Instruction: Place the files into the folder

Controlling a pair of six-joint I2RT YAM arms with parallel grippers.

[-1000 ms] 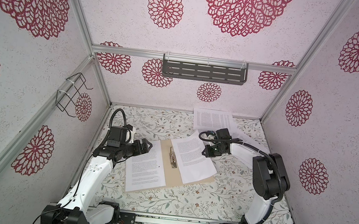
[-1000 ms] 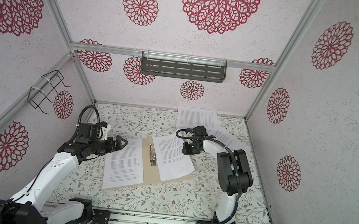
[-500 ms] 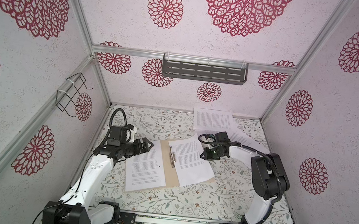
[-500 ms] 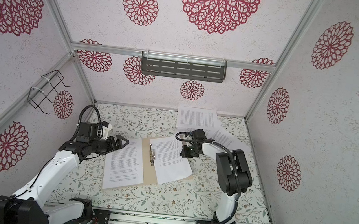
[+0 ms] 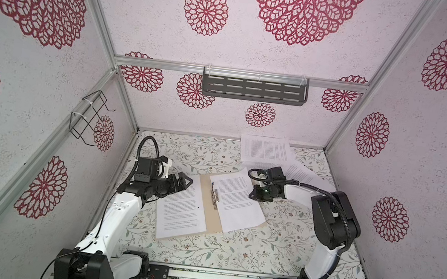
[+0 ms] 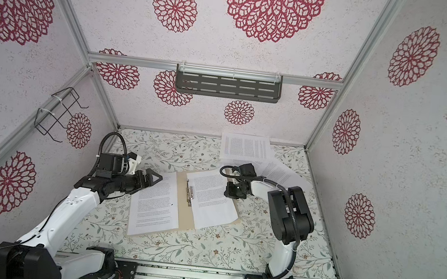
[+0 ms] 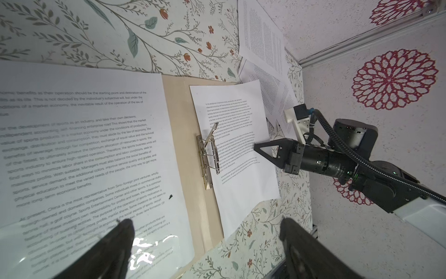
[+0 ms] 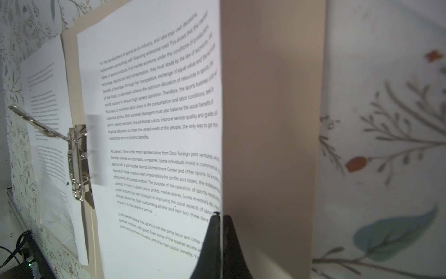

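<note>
Floral bench (image 5: 190, 248) holds the open folder (image 5: 211, 222) centrally, right gripper (image 5: 251, 195) pinched together on the right-hand sheet (image 5: 235, 201), left gripper (image 5: 188, 181) spread wide above the left sheet (image 5: 180, 209).

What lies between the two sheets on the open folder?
In both top views, a bare beige strip of the folder lies between the left sheet and the right sheet, with the metal fastener along the right sheet's edge.

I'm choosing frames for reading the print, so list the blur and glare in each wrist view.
Left wrist view: print on the closest sheet smears soft, a white glare patch sits by the left gripper, itself dark blurs. Right wrist view: the pinched sheet reads fairly sharp in the middle; the floral table cover is out of focus.
</note>
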